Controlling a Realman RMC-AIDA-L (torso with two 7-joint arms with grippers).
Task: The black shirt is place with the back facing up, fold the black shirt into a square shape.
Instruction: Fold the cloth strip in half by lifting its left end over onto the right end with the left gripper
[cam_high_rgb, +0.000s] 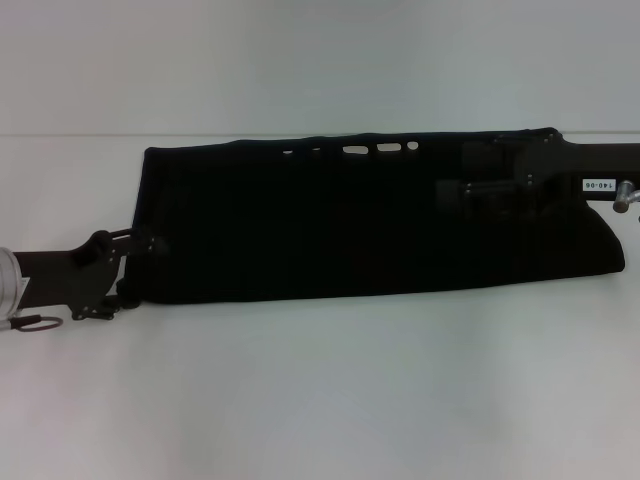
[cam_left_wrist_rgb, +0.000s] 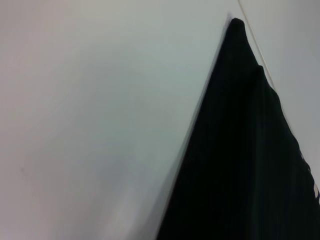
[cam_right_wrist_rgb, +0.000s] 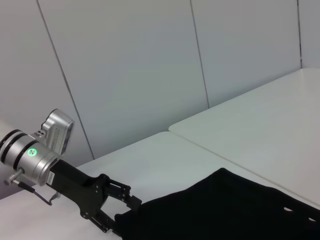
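Note:
The black shirt (cam_high_rgb: 350, 230) lies on the white table as a long folded band running left to right. Off-white lettering (cam_high_rgb: 370, 149) peeks out along its far edge. My left gripper (cam_high_rgb: 138, 270) is at the band's left end, open, its fingers spread at the fabric's edge; it also shows in the right wrist view (cam_right_wrist_rgb: 125, 215) beside the shirt (cam_right_wrist_rgb: 225, 210). My right gripper (cam_high_rgb: 455, 185) reaches in from the right, high over the band's far right part, dark against the fabric. The left wrist view shows only the shirt (cam_left_wrist_rgb: 245, 165) tapering across the table.
The white table (cam_high_rgb: 320, 390) spreads in front of the shirt, with a seam line behind it (cam_high_rgb: 200, 136). Pale wall panels (cam_right_wrist_rgb: 150, 65) stand behind the table. A second tabletop (cam_right_wrist_rgb: 260, 120) adjoins at the seam.

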